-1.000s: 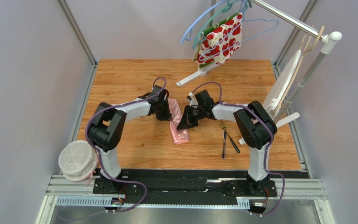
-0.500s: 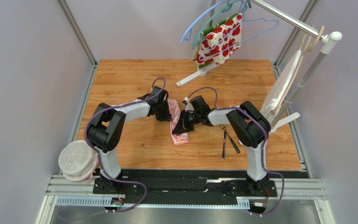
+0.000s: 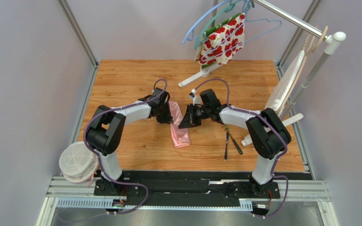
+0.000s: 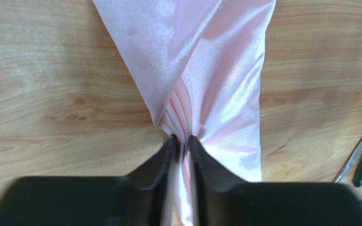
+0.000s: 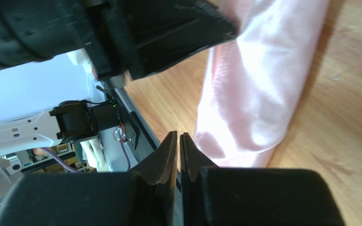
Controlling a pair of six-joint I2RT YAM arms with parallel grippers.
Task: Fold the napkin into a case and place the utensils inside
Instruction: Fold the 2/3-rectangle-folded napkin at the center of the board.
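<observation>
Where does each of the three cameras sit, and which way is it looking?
Top external: above and behind, looking down at the table; left gripper and right gripper both show.
Left wrist: on that wrist, facing down; left gripper pinches the napkin.
Right wrist: on that wrist, facing the napkin past the shut right gripper.
All three share the napkin.

Napkin [image 3: 180, 134] on table [image 3: 121, 80], utensils [image 3: 226, 147] to its right.
</observation>
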